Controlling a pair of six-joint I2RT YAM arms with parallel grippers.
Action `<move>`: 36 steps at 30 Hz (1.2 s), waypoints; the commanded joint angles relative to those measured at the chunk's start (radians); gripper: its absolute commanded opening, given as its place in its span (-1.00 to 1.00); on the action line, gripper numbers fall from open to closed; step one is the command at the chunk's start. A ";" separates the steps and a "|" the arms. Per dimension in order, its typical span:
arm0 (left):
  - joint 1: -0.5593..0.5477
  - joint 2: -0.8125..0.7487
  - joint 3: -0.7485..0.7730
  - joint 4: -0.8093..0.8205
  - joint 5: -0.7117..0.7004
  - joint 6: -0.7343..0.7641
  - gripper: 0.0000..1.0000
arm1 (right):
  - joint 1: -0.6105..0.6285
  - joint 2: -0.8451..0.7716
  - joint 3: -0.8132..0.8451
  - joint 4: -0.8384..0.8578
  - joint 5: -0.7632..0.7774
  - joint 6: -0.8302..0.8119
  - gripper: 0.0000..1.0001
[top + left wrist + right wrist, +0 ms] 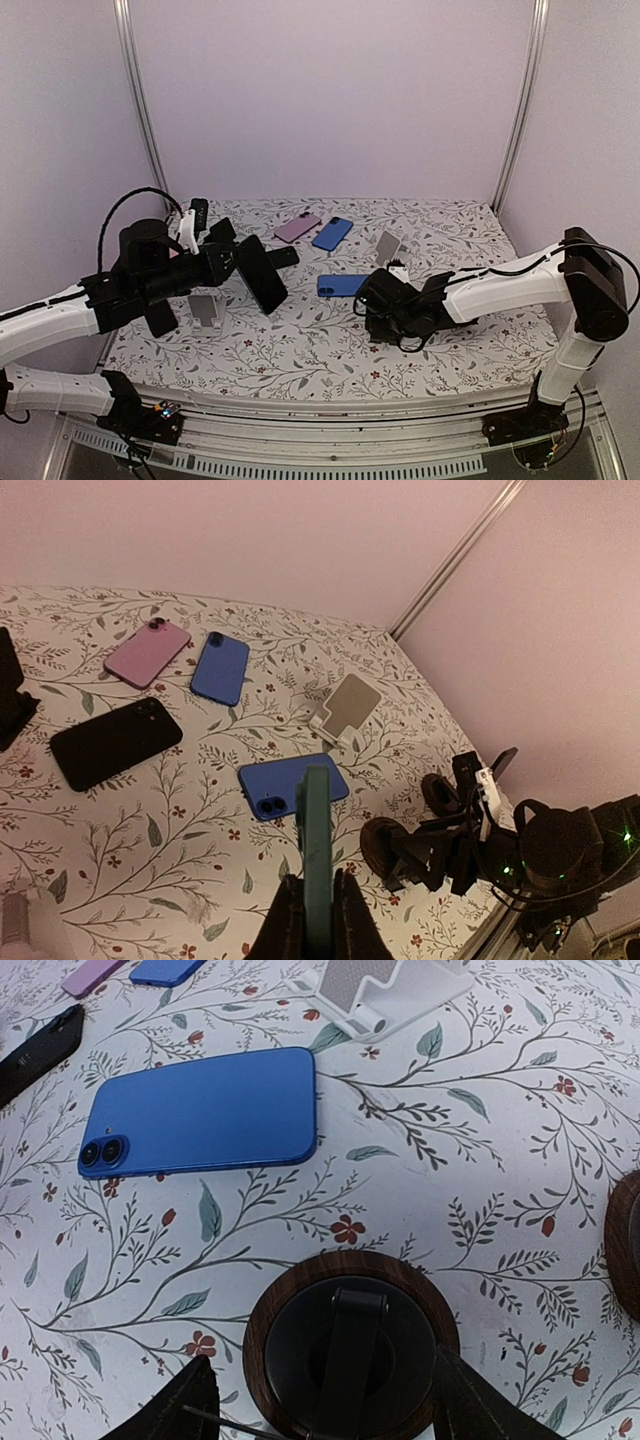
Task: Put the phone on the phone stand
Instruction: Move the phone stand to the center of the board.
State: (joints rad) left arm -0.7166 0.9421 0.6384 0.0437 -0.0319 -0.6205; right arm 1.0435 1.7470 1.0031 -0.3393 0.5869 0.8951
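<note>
1. Nearest the arms, the right hand point(330, 1400) hung low over the worktop point(320, 350) with its fingers spread and nothing between them. A round stand point(350, 1345) with a wooden rim sat in the gap, seemingly untouched.
2. On the left side, a white stand point(205, 308) stood bare on the worktop, on the near side of the left hand point(312, 915) and close under it.
3. The left hand was clenched on the phone point(317, 830), gripping one short end and holding it clear of the worktop.
   - The phone was turned on edge in the wrist view.
   - Its long axis ran straight out from the fingers, down toward the middle of the worktop and the right arm's side.
4. Just beyond the phone's free end a blue phone point(205, 1110) lay flat, between the two arms.
5. Farther back stood a grey stand point(388, 245), also bare and closer to the right arm.
6. The move ahead appeared to turn on which stand was meant.
   - The white stand lay nearest the left hand, behind and below the phone's tip, so reaching it would mean drawing back and tipping the phone upright.
   - The round stand lay off to the right of the phone's own axis, well apart from it and already bracketed by the right hand.
</note>
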 commanded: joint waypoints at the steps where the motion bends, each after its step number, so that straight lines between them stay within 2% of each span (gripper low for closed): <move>1: 0.010 0.017 0.028 0.107 0.077 0.035 -1.00 | -0.031 -0.034 -0.047 -0.061 0.051 -0.007 0.43; 17: -0.013 0.075 0.038 0.149 0.142 0.053 -1.00 | -0.085 -0.089 -0.168 0.148 -0.028 -0.283 0.48; 30: -0.023 0.091 0.046 0.149 0.152 0.065 -1.00 | -0.139 -0.125 -0.219 0.247 -0.066 -0.409 0.49; 36: -0.028 0.113 0.058 0.154 0.175 0.077 -1.00 | -0.171 -0.167 -0.273 0.368 -0.177 -0.501 0.50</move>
State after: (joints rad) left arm -0.7322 1.0462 0.6445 0.1188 0.1123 -0.5636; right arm 0.8989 1.6279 0.7704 -0.0704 0.4854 0.4759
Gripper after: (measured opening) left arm 0.066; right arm 0.748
